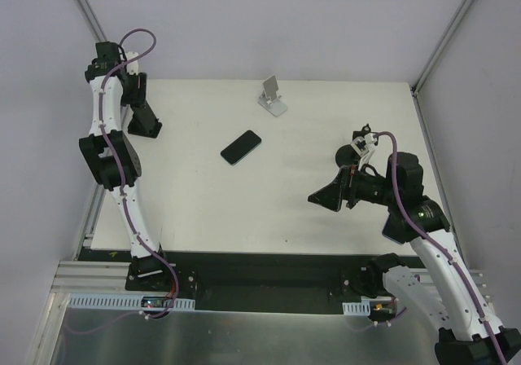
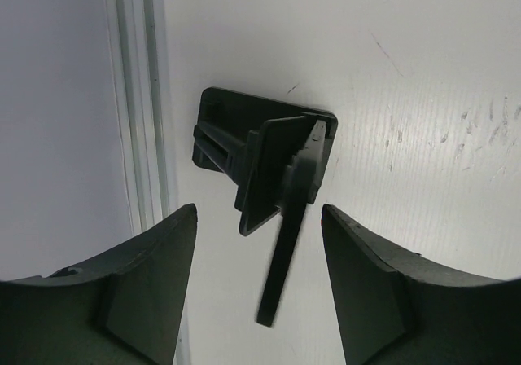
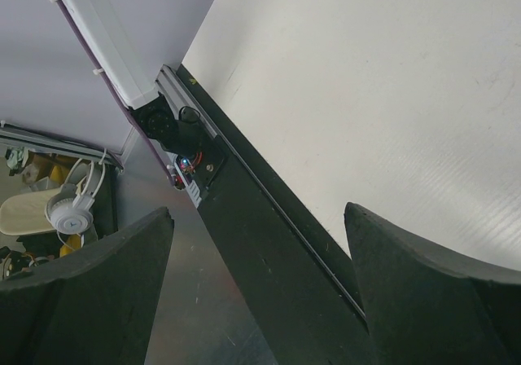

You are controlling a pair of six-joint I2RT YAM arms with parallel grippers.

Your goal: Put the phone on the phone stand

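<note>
A dark phone (image 1: pixel 241 147) lies flat on the white table (image 1: pixel 326 129), near its middle. A small white phone stand (image 1: pixel 273 96) stands at the back of the table. A black folding stand (image 1: pixel 148 123) sits at the far left; it also shows in the left wrist view (image 2: pixel 269 165), between and beyond the fingers. My left gripper (image 1: pixel 139 103) (image 2: pixel 259 210) is open and empty just above the black stand. My right gripper (image 1: pixel 323 198) (image 3: pixel 256 210) is open and empty, right of the phone, high over the table. The phone's edge just shows at the top of the right wrist view.
A metal rail (image 2: pixel 142 96) runs along the table's left edge next to the black stand. A black base strip (image 3: pixel 269 243) (image 1: pixel 269 271) borders the table's near edge, with the arm bases on it. Grey walls enclose the back and sides.
</note>
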